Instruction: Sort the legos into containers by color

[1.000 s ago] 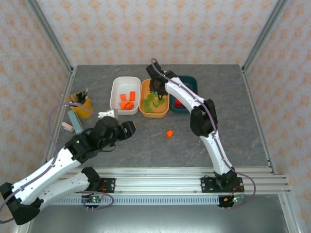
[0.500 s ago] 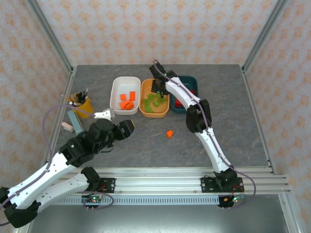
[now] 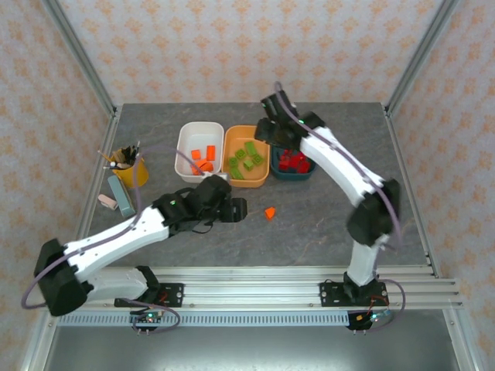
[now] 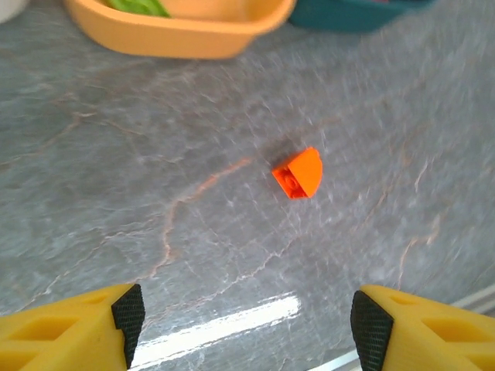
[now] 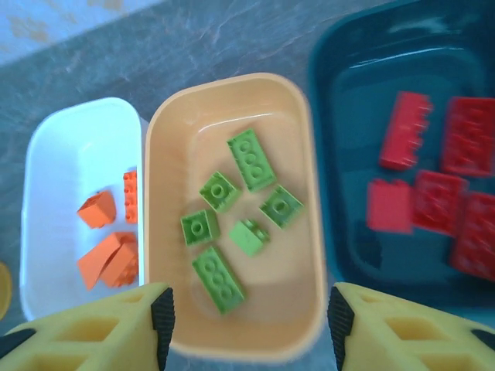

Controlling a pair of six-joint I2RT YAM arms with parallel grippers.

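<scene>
While lime green plastic bricks [image 5: 251, 158] lie in the shallow orange plastic tub [image 5: 232, 81], red bricks [image 5: 402, 139] in the dark teal tub [image 5: 325, 62] and orange ones in the white tub [image 5: 77, 139], 1 small orange plastic brick [image 4: 300, 173] sits alone on the grey counter [image 4: 116, 193], near of the tubs. The left hand [image 4: 247, 325] hovers just short of it, jaws wide and empty; the right hand [image 5: 247, 325] hangs over the tubs, jaws apart, holding nothing. Next, by my judgement: lower the left hand, straddle the brick, close, then carry it far-left to the white tub.

A robotics lab cell: aluminium rails [image 3: 255, 280], wallpapered panels [image 3: 247, 46], bolted robot arms [image 3: 340, 164].
</scene>
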